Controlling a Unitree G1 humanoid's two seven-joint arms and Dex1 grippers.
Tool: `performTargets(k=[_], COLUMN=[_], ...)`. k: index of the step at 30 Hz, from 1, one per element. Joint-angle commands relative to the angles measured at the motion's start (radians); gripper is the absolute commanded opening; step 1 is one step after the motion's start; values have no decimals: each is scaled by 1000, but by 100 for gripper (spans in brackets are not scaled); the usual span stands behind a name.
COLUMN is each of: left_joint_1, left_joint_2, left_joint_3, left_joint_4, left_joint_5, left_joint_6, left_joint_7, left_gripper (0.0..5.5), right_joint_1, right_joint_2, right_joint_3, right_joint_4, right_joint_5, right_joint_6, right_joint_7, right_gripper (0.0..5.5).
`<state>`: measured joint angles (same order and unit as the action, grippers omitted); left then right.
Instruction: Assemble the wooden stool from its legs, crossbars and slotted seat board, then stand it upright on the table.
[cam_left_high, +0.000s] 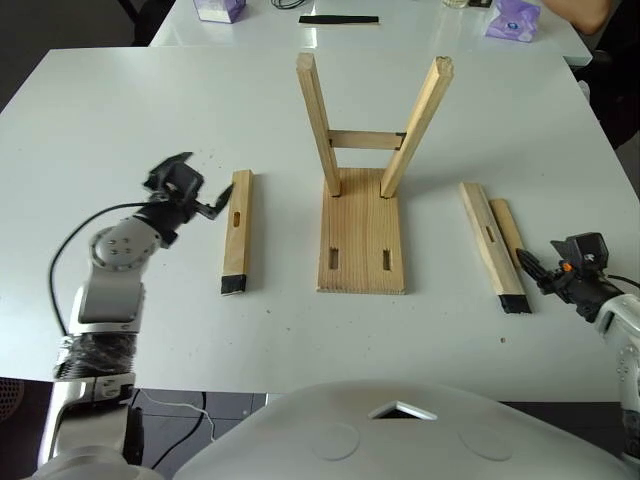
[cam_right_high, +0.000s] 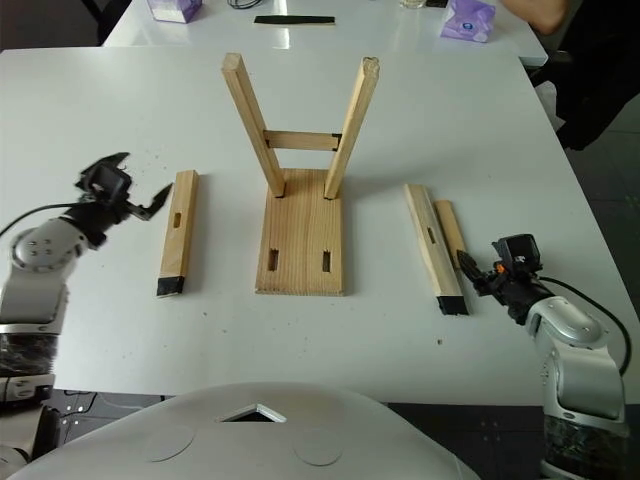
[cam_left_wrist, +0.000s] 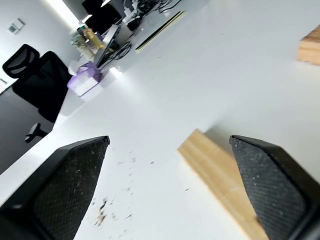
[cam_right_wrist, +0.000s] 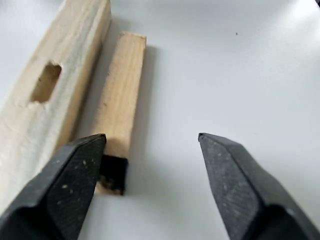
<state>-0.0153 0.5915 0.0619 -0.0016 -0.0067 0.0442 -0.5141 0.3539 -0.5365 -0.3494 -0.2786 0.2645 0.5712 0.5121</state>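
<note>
Holding the left pincer (cam_left_high: 205, 180) spread wide, gripping nothing, low over the white surface (cam_left_high: 120, 110). Finding a loose leg (cam_left_high: 238, 230) lying flat just beside its fingertips, on the side toward the right pincer, with the bare end nearest the fingers and the black-capped end pointing back toward the robot. Catching, in the left wrist view, that bare end (cam_left_wrist: 220, 175) between the two dark pads (cam_left_wrist: 70, 185) but lying beyond them, clear of both.

Finding the seat board (cam_left_high: 362, 245) lying flat beyond that leg, roughly midway between the two pincers and well apart from each. Noting two upright legs (cam_left_high: 320, 125) standing in its far slots, leaning apart toward their tops, with a fitted crossbar (cam_left_high: 365, 140) joining them partway up. Noting two more slots lying open in the board's near half.

Holding the right pincer (cam_right_high: 470, 265) wide as well, gripping nothing, close to the surface. Finding the other leg (cam_right_high: 432, 245) and a loose crossbar (cam_right_high: 450, 228) lying side by side just ahead of its fingertips, on the side toward the left pincer. Placing the crossbar nearer to this pincer and the thicker, slotted leg just past it. Seeing, in the right wrist view, the crossbar's dark near end just beside one finger (cam_right_wrist: 65, 185); not being able to tell whether touching or barely apart.
</note>
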Motion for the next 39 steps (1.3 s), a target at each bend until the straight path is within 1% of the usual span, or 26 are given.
performTargets(k=[1,10,17,23,24,26,28,29,31,34,35,36,39], left_joint_1=[16,3,-17,-37,-39,-36,-56,-77,-130,-189,-197,-206,-244], left_joint_2=[-24,-39,-54,-73,-74,-75,-85,-91,-107,-110,-99,-87,-64], left_joint_3=[-50,-70,-65,-61,-59,-39,2,14,24,18,13,7,1], left_joint_4=[11,33,22,-30,-47,-91,-166,-216,-334,-521,-570,-610,-657], left_joint_5=[37,57,57,44,37,17,-69,-132,-283,-551,-627,-694,-832], left_joint_6=[-35,-51,-37,-6,1,33,134,205,364,544,585,620,703], left_joint_7=[6,12,22,37,35,36,20,3,-22,-78,-102,-124,-151], left_gripper=[447,447,447,447,447,447,447,447,447,447,465,470,518], right_joint_1=[-1,24,37,-8,-41,-127,-215,-253,-304,-298,-300,-308,-328], right_joint_2=[22,10,24,92,121,161,159,146,113,49,35,27,4], right_joint_3=[20,82,103,15,-44,-170,-267,-297,-310,-220,-179,-138,-29], right_joint_4=[-5,42,73,66,62,29,-28,-62,-151,-366,-410,-437,-460], right_joint_5=[33,-34,-38,128,198,366,525,593,707,854,877,883,881], right_joint_6=[47,-14,-57,38,67,119,156,169,188,203,207,206,202], right_joint_7=[4,-9,-10,-25,-53,-107,-155,-173,-173,-53,-25,-5,59], right_gripper=[344,344,238,139,130,130,130,130,130,130,130,130,130])
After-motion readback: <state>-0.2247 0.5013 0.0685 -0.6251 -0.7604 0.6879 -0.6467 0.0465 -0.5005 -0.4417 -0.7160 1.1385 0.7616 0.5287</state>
